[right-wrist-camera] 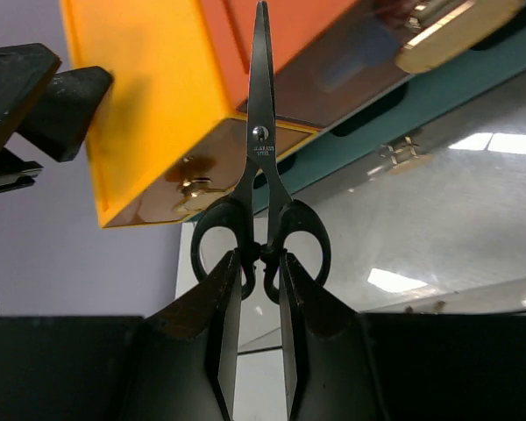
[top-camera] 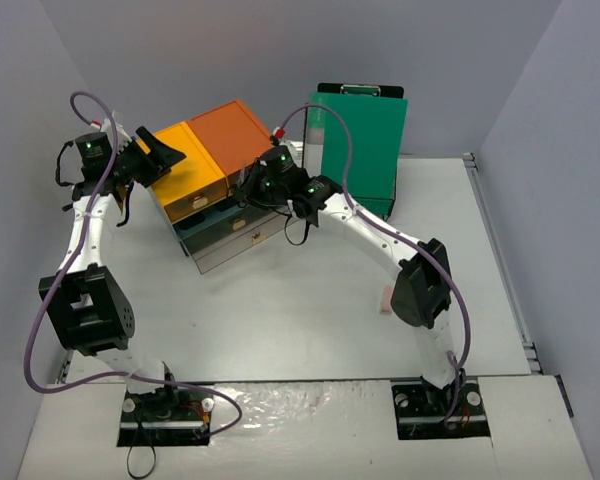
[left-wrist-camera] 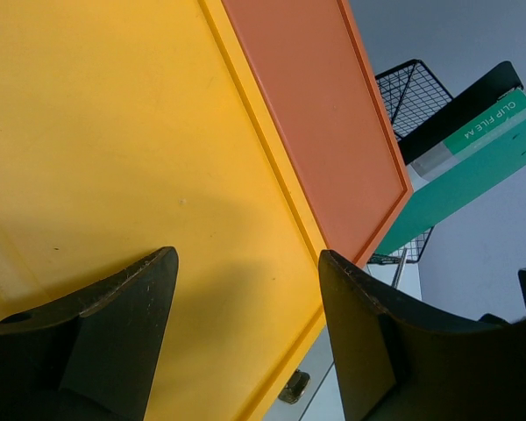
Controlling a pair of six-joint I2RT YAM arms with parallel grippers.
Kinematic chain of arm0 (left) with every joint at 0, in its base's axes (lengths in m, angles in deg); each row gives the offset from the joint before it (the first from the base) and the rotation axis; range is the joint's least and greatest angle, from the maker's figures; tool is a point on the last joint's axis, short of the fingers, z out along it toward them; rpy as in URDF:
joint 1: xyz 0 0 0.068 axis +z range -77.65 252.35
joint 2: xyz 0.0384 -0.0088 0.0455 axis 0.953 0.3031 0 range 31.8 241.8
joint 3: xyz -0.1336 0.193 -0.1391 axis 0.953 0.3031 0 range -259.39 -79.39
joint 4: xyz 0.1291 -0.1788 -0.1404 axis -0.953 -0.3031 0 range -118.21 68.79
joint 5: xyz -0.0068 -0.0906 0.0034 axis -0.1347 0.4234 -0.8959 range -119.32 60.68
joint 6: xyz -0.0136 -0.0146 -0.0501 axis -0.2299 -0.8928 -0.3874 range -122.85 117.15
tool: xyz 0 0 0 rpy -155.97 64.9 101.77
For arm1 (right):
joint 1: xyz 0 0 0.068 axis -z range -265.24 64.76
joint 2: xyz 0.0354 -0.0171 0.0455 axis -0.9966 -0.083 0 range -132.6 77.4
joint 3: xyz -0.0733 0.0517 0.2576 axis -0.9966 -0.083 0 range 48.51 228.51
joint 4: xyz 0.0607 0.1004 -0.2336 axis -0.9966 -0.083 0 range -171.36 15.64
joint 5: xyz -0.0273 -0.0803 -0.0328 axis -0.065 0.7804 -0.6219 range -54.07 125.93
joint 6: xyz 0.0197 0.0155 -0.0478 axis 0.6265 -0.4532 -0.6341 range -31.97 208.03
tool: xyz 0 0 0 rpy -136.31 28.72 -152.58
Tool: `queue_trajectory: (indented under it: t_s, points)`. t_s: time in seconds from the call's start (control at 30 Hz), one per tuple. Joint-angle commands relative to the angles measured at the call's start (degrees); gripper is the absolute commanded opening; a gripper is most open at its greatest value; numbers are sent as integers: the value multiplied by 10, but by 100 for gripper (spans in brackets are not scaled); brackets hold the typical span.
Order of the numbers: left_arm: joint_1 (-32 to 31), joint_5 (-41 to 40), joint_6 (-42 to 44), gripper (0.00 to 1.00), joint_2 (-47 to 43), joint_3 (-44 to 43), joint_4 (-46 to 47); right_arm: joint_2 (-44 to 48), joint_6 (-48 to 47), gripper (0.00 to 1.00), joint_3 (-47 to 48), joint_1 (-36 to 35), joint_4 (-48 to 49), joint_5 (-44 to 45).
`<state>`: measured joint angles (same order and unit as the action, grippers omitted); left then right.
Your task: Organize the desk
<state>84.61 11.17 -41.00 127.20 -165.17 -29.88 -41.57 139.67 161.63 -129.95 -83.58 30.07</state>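
Item: scissors (right-wrist-camera: 261, 167), black-handled, blades closed, gripped at the handle loops by the right gripper (right-wrist-camera: 259, 263), whose jaws are nearly shut on them. The tips point up the frame at the orange part of the drawer unit (top-camera: 215, 195), probably so they can go into a drawer point-first, though no open drawer can be made out. Item: left gripper (left-wrist-camera: 247, 259), jaws well apart with nothing between them, poised over the unit's yellow top, low in its own view. It is probably there to steady the unit, but whether it touches cannot be told. Item: desk (top-camera: 310, 320), a large matte white to pale grey slab filling the middle and lower part of the top view. It is mostly bare toward the bottom, with a glossy patch between the arm bases and a rail along its right edge. It carries the unit at upper centre. Item: green clip file (top-camera: 365, 140), upright just right of the unit, with a black wire basket (left-wrist-camera: 412, 92) beside it.
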Motion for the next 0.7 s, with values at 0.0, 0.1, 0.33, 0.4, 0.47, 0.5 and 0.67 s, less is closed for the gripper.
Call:
queue_trajectory:
  t_s: [0.0,0.1,0.33,0.4,0.47,0.5,0.67]
  points:
    - [3,-10,11,63,-8,3,-48,-25,30,0,51,6,44,-36]
    - [3,-10,11,63,-8,-1,-50,-22,42,0,29,7,43,-33]
    - [3,-11,11,63,-4,-2,-49,11,60,0,-72,6,42,-12]
    - [3,-11,11,63,-2,-4,-49,7,65,0,-81,6,41,-12]
    - [3,-11,11,63,0,-7,-49,-1,71,0,-86,5,39,-12]
    - [3,-11,12,63,0,-8,-50,-5,72,0,-85,5,38,-12]
    - [3,-11,14,63,-1,-8,-52,-18,66,0,-72,4,38,-13]
